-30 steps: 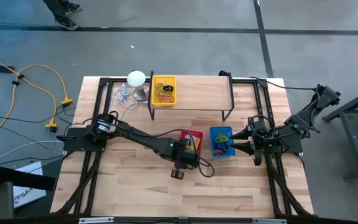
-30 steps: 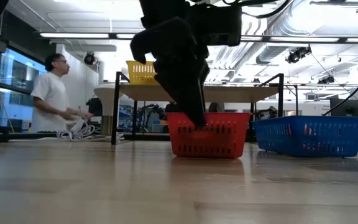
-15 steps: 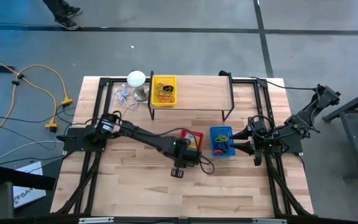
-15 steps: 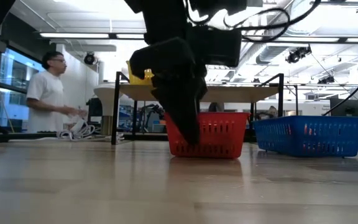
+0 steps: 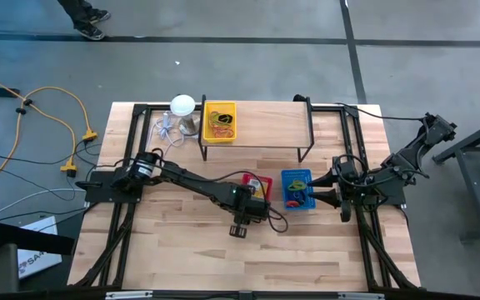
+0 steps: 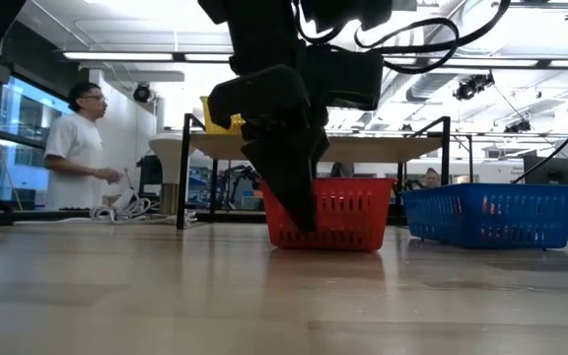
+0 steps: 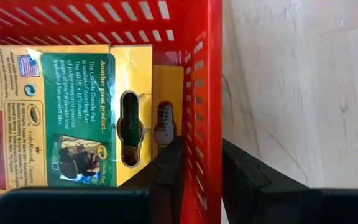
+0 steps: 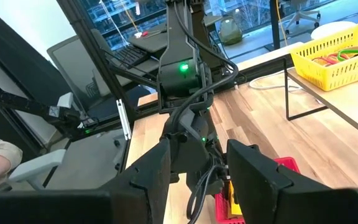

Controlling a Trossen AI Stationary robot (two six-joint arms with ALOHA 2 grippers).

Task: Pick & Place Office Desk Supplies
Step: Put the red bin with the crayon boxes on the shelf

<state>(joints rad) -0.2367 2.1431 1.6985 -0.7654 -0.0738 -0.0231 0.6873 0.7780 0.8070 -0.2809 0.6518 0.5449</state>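
Three baskets sat on the table in the high view: a yellow basket [image 5: 220, 122] on the raised rack [image 5: 257, 129], a red basket [image 5: 257, 185] and a blue basket [image 5: 297, 189] side by side below it. Since a second earlier the left gripper [image 5: 242, 223] had drawn nearer the red basket's near edge; over the last half second it barely moved. The right gripper [image 5: 323, 198] waited just beside the blue basket, unchanged.

Low view: the left gripper [image 6: 299, 202] hung in front of the red basket [image 6: 348, 212], lower and more upright than a second before. A person [image 6: 82, 148] stood in the room beyond.

Left wrist view: the fingers [image 7: 169, 177] straddled the red basket's side wall [image 7: 207, 93], one inside and one outside, still open around that wall, not the yellow-and-green card boxes [image 7: 73, 112] lying inside. Judgement: the shift looked like a settling onto the basket rim; the supplies themselves were ungripped.

Right wrist view: the right gripper [image 8: 199, 168] stood part open, empty, facing the left arm. Rubber bands [image 8: 337, 56] lay in the yellow basket [image 8: 328, 71].
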